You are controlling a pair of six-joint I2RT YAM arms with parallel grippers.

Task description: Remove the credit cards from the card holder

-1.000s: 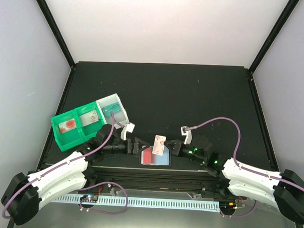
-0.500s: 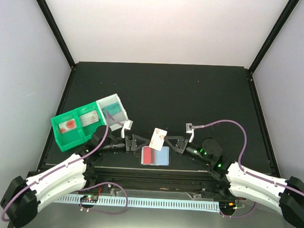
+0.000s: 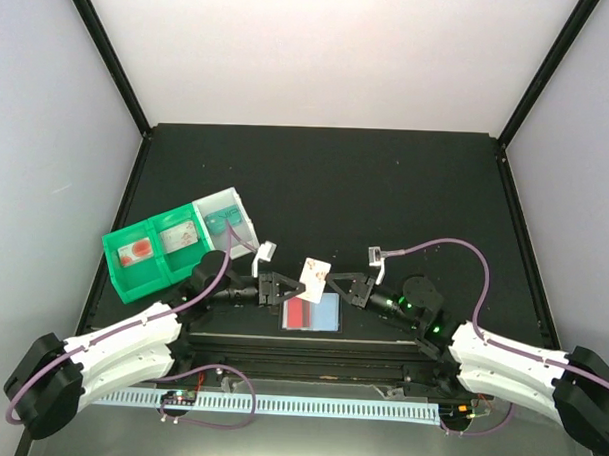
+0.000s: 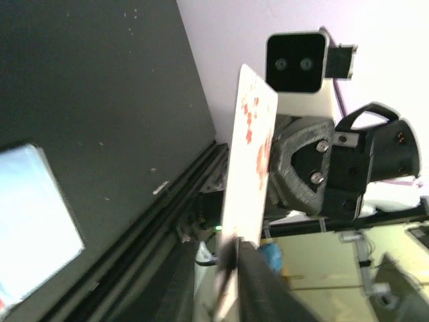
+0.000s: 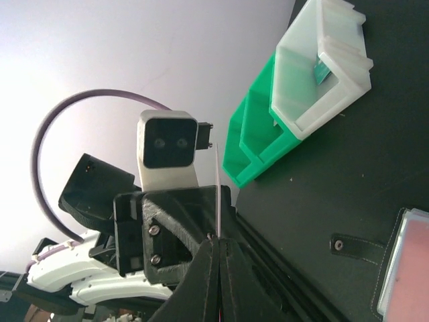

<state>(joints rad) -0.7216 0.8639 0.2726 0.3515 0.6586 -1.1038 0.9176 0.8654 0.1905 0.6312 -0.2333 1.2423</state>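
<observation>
Step in hand: mid-air handoff of one card (image 3: 314, 273) that is out of the card holder (image 3: 328, 311).

- Right jaws: clamped on the card's edge. The right wrist view shows the card edge-on, pinched between the tips.
- Left jaws: narrow, set around the opposite edge. In the left wrist view the card's lower edge sits down between the fingers (image 4: 258, 295). Can't tell whether the pads touch it.
- Card: tilted, above the counter (image 3: 386, 191), between the two arms and just beyond the holder, clear of it.
- Card holder: lies open and flat at the near edge of the counter. A red card (image 3: 300, 315) is in its left panel and the right panel is pale blue. Can't tell if that side holds a card.
- Green-and-clear tray (image 3: 148, 281): off to the left, beside the left arm, with small items in its compartments.

My read: task is partway, with at least the red card left to pull.

Next move: the left side needs a firm pinch before the right lets go, or the card drops. After that it probably goes to the tray, but that's a guess.

Risk: the card is thin and stiff and gripped only at its edges, so it can pivot or slip if the two arms pull off-axis.
</observation>
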